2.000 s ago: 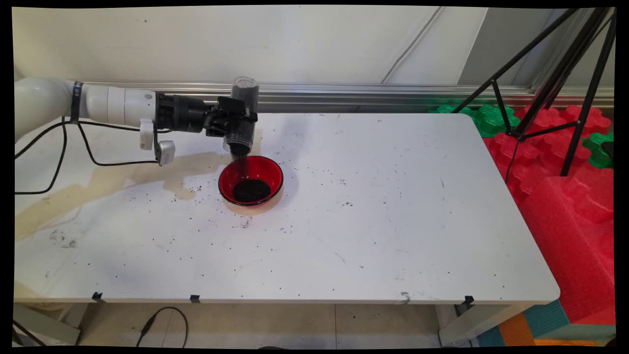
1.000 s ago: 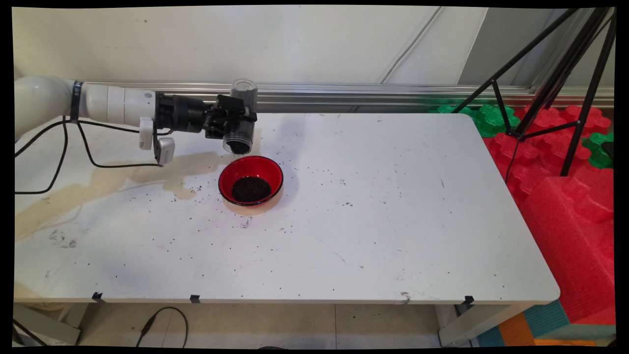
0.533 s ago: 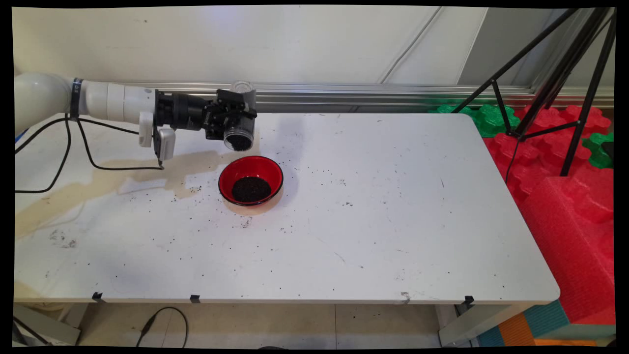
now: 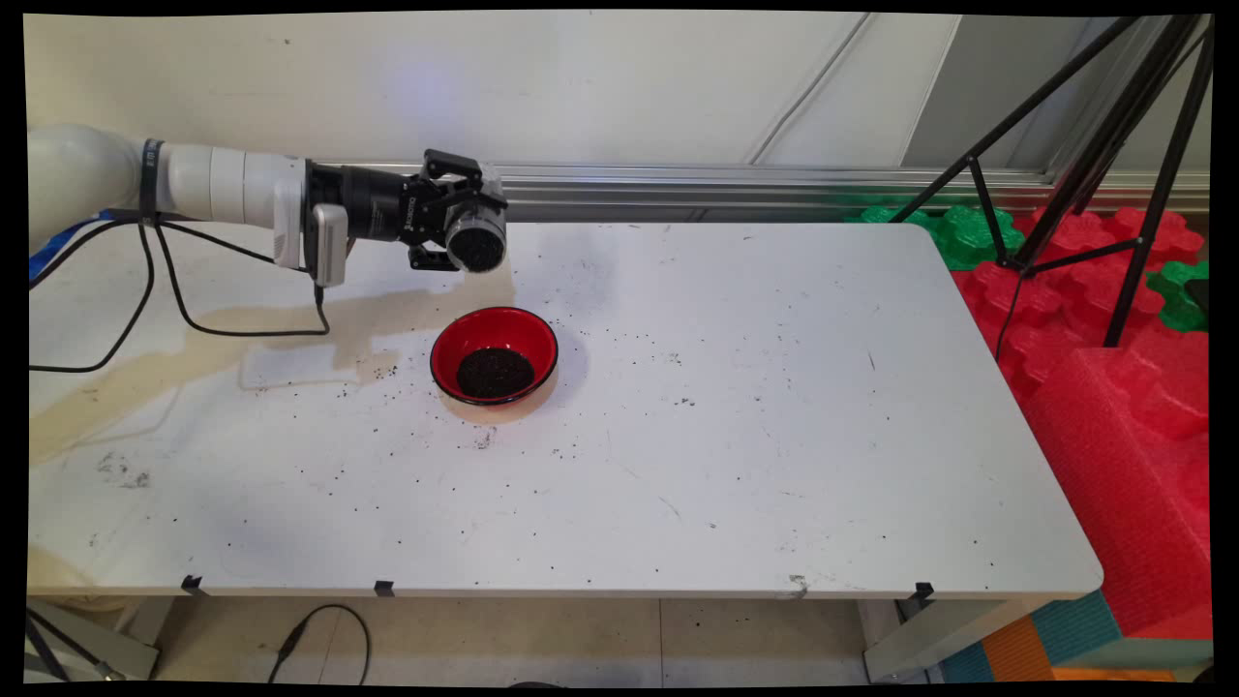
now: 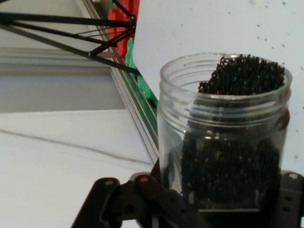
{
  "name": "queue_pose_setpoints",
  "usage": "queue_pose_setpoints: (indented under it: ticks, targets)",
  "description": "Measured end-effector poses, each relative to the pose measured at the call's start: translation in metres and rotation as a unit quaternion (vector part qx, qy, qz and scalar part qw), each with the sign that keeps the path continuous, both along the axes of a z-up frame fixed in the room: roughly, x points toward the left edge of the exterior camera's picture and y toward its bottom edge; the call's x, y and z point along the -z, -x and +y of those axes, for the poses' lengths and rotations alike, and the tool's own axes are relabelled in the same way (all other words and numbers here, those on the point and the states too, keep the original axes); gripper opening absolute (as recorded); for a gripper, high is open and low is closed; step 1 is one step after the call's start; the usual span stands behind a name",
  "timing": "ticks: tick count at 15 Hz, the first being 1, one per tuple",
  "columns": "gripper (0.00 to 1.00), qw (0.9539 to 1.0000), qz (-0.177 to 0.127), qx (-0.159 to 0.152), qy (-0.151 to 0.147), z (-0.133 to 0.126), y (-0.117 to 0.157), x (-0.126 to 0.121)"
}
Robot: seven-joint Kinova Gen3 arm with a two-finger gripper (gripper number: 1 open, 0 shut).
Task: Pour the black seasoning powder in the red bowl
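Note:
My gripper [image 4: 463, 225] is shut on a clear plastic jar [image 4: 474, 242] that lies roughly level, its open mouth turned toward the near side. In the hand view the jar [image 5: 223, 137] fills the middle, partly full of black grains [image 5: 247, 76] that reach its rim. Below and slightly nearer on the white table [image 4: 678, 436] stands a red bowl [image 4: 494, 353] with a heap of the same black grains [image 4: 495, 372] in its bottom. The jar hangs above the table behind the bowl, apart from it.
Black grains lie scattered over the table around the bowl. The arm's brownish shadow [image 4: 194, 358] spreads over the left part. A black tripod [image 4: 1094, 145] and red and green foam blocks [image 4: 1113, 319] stand past the right edge. Black cables [image 4: 174, 300] hang from the arm.
Two seconds ago the jar was tipped mouth down, pouring grains into the bowl. It has since swung up toward level and risen a little; the stream has stopped.

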State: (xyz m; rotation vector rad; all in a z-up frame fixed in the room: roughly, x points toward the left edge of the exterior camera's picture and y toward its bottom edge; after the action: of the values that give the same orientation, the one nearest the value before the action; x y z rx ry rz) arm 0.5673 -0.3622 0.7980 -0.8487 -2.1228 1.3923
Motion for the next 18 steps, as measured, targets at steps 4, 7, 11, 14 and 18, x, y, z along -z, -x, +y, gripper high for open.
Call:
queue_pose_setpoints:
  ticks: [4,7,11,14,18]
  targets:
    - [0.00,0.9963,0.063,-0.026,-0.052,-0.007,-0.002,-0.008]
    - [0.00,0.9880,0.114,-0.046,-0.094,-0.012,-0.003,-0.015]
    - [0.00,0.9710,0.176,-0.073,-0.145,-0.020,-0.006,-0.021]
    - [0.00,0.9519,0.224,-0.094,-0.187,-0.027,-0.008,-0.024]
    - [0.00,0.9187,0.287,-0.121,-0.243,-0.035,-0.010,-0.025]
